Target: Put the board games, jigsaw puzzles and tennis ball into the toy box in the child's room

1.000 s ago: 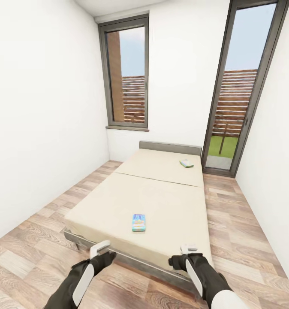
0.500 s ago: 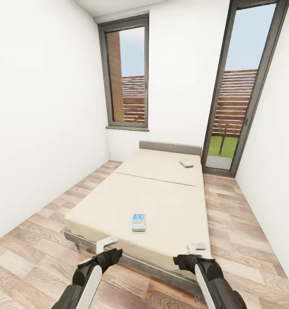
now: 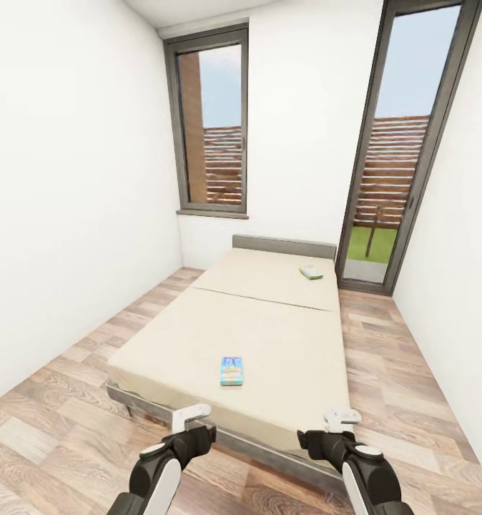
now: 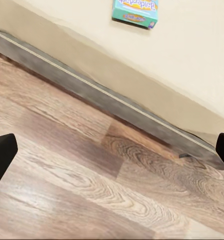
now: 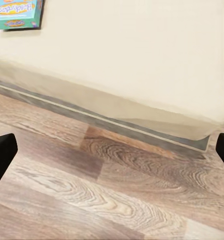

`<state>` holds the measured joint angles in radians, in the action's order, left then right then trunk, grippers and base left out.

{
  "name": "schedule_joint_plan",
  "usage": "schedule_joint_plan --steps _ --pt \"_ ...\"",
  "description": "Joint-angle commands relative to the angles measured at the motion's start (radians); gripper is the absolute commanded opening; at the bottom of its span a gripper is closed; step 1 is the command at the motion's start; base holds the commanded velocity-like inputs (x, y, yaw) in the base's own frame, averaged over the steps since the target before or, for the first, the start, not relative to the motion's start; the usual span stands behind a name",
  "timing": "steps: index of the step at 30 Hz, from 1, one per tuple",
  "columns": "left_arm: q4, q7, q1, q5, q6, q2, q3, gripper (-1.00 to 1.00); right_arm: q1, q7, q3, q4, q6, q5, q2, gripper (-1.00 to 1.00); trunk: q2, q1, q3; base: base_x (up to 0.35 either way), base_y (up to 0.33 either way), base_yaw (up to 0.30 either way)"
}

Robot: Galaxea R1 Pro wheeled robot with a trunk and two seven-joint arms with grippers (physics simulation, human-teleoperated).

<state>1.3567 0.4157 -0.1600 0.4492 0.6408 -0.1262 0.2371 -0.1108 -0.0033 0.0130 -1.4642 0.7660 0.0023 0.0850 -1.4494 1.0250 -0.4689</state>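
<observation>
Head view: bed (image 3: 269, 336) dead ahead with two board games on it. The light blue game (image 3: 232, 370) lies near the foot end; the second game (image 3: 311, 272) is far up by the headboard, right side. Left gripper (image 3: 191, 413) and right gripper (image 3: 342, 415) hang over the wood floor (image 3: 48, 422) at the bed's foot, holding nothing.

Left wrist: jaws wide apart, released; floor below, bed frame edge (image 4: 107, 102), blue game (image 4: 135, 11) beyond.

Right wrist: jaws likewise spread; bed corner and blue game (image 5: 17, 14).
</observation>
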Motion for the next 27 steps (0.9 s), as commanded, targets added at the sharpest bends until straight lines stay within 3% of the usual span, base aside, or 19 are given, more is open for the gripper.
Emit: schedule_joint_plan --steps 1,10,15,27 --pt "0.004 0.011 0.006 0.011 0.003 0.000 0.007 1.00 0.005 0.000 0.001 -0.012 0.006 0.001 -0.005 1.00 -0.001 0.000 -0.001 0.000 0.000 0.000" --pt "0.015 0.011 0.025 0.014 0.004 0.001 0.021 1.00 0.022 0.011 0.009 -0.042 0.009 0.000 -0.043 1.00 -0.001 0.000 -0.001 0.000 0.000 0.000" --pt "0.023 0.010 0.032 0.015 0.005 0.001 0.028 1.00 0.027 0.050 0.021 -0.052 0.009 0.000 -0.066 1.00 -0.001 0.000 -0.001 0.000 0.000 0.000" --pt "0.027 0.010 0.037 0.015 0.003 0.002 0.029 1.00 0.029 0.067 0.025 -0.059 0.008 0.001 -0.073 1.00 -0.001 0.000 -0.001 0.000 0.000 0.000"
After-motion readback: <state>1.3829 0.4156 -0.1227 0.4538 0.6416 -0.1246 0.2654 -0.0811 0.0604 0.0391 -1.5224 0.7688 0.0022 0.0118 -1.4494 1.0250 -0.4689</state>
